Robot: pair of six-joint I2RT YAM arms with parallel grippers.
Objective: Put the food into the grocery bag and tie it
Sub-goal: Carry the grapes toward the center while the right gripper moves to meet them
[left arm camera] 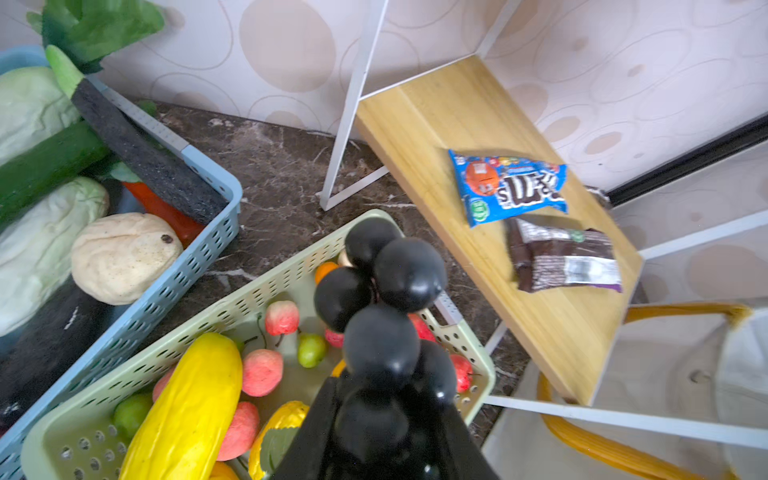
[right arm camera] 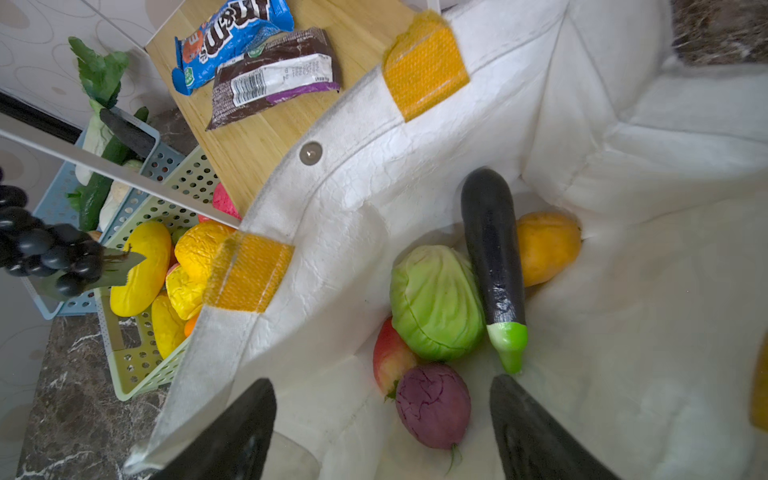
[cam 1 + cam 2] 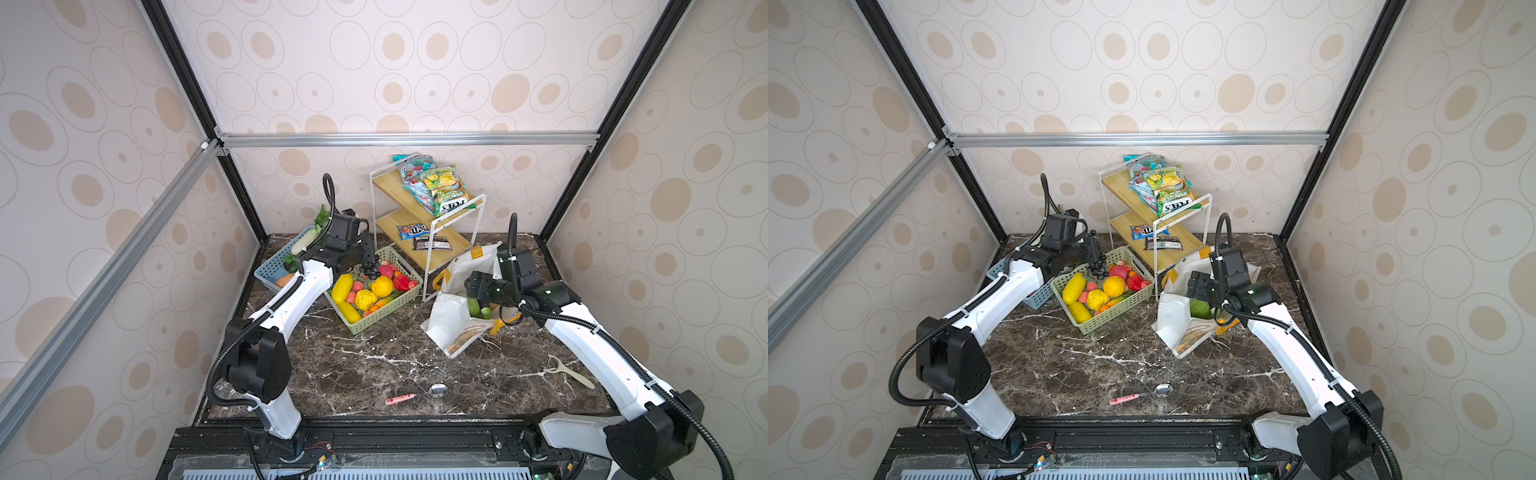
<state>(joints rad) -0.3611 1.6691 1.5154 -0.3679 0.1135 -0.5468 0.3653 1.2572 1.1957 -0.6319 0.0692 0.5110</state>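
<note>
We see the left claw [image 1: 386,424] pinching a bunch of dark grapes [image 1: 386,299] (its stem end is hidden between the jaws), held above the 11 o'clock edge of the green basket [image 3: 382,316]. At 3 o'clock from that basket lies the white bag [image 3: 451,324], mouth agape, with a cabbage [image 2: 436,301], an eggplant [image 2: 490,249] and other pieces inside. The right claw [image 2: 382,386] hovers over the mouth, jaws spread, gripping nothing.

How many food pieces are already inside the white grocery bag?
5 visible inside the grocery bag: green cabbage, black eggplant against it, orange piece past the eggplant, red apple and purple round vegetable beside the cabbage. More may hide underneath.
</note>
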